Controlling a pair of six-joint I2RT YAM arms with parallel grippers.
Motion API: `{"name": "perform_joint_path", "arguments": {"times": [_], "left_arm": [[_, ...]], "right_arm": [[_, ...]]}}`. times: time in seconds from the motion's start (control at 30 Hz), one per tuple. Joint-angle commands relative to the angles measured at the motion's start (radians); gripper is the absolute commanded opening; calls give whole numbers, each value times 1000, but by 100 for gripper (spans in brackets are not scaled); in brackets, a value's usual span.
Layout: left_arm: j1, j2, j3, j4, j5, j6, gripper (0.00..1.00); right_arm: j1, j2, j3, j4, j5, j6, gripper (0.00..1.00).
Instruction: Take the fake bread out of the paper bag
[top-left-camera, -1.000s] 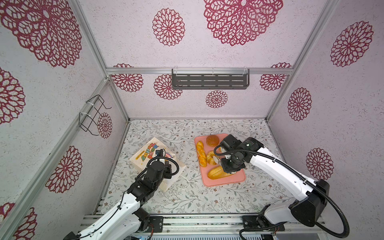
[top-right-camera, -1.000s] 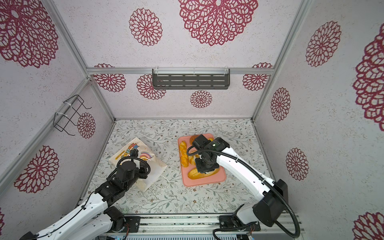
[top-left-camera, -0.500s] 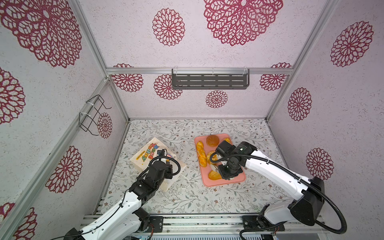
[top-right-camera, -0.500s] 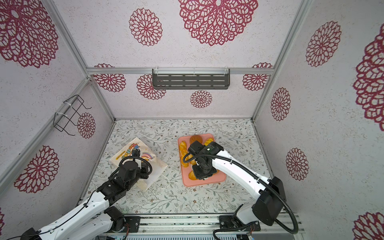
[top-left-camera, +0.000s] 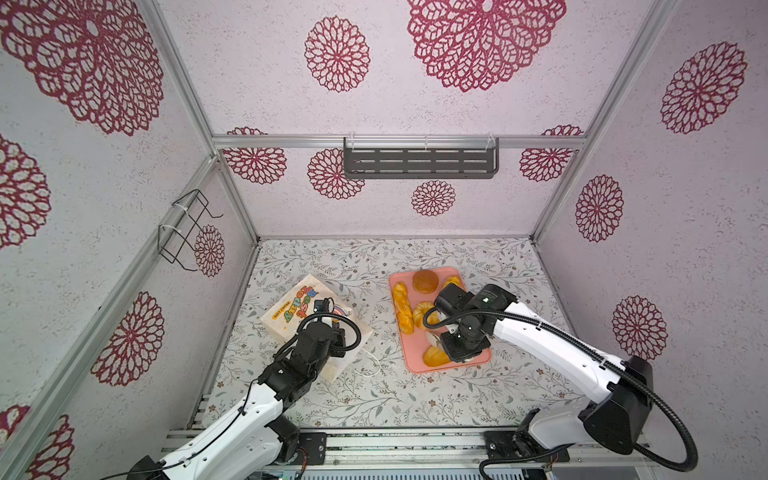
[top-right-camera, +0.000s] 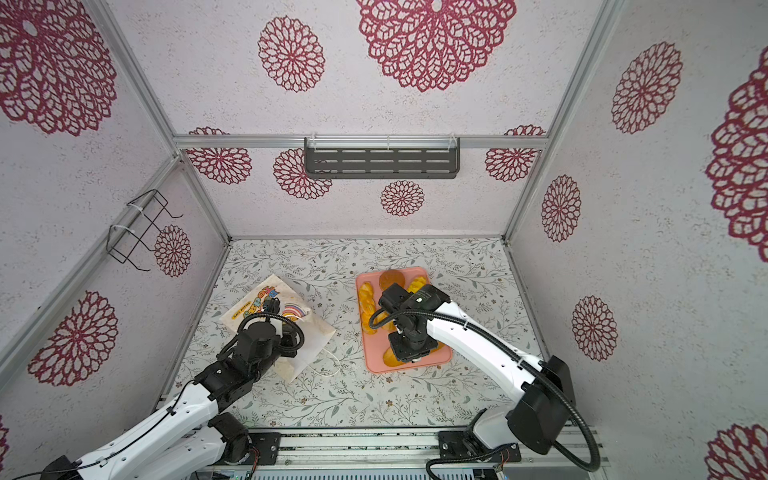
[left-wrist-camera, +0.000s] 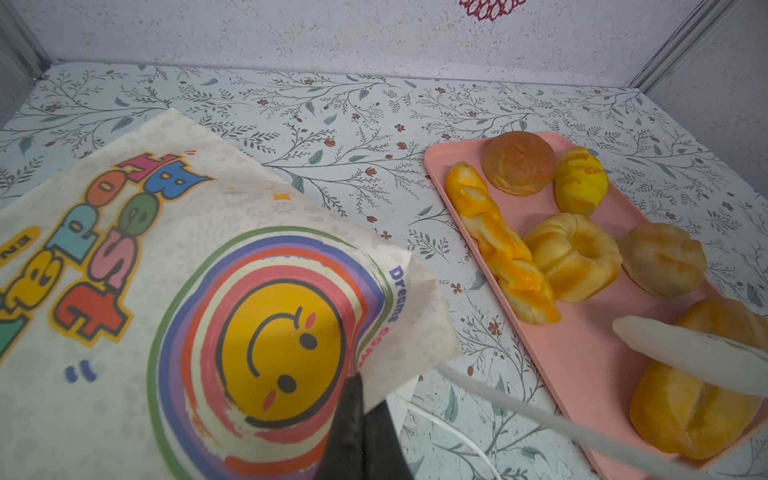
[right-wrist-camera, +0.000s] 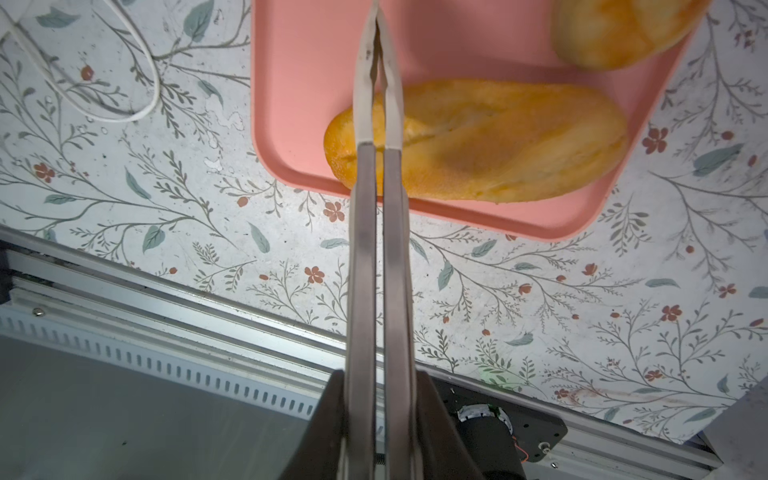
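Observation:
The paper bag (top-left-camera: 297, 309) (left-wrist-camera: 124, 291) lies on its side at the left, cartoon lettering and a smiley face up. My left gripper (left-wrist-camera: 357, 386) is shut on the bag's rim by the opening. Whether bread is inside is hidden. Fake bread lies on the pink tray (top-left-camera: 415, 351) (left-wrist-camera: 582, 345): a brown bun (left-wrist-camera: 519, 162), a yellow roll (left-wrist-camera: 581, 180), a braided stick (left-wrist-camera: 498, 249), a ring cake (left-wrist-camera: 573, 255), a pale bun (left-wrist-camera: 663, 257) and a long loaf (right-wrist-camera: 498, 141) (top-left-camera: 434, 356). My right gripper (right-wrist-camera: 376, 12) holds a pair of tongs over the tray's near end, above the loaf.
The bag's white cord handle (top-left-camera: 368, 368) (right-wrist-camera: 124, 83) trails on the floral tabletop between bag and tray. A dark slotted shelf (top-left-camera: 419, 163) hangs on the back wall and a wire rack (top-left-camera: 185, 228) on the left wall. An aluminium rail (top-left-camera: 395, 440) runs along the front edge.
My right gripper has moved from the tray's middle toward its near end, still holding the tongs. The left gripper has kept its hold on the bag almost in place.

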Motion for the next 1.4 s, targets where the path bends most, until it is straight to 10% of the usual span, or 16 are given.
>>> {"name": "perform_joint_path", "arguments": {"times": [0.0,1.37], "left_arm": [[-13,16,4,26,11,-9,0],[-20,12,35,-25,17,50,0]], "right_arm": [[-4,-83,18,-26,25,52,0],[-178,141,57,239,58,-51,0]]}}
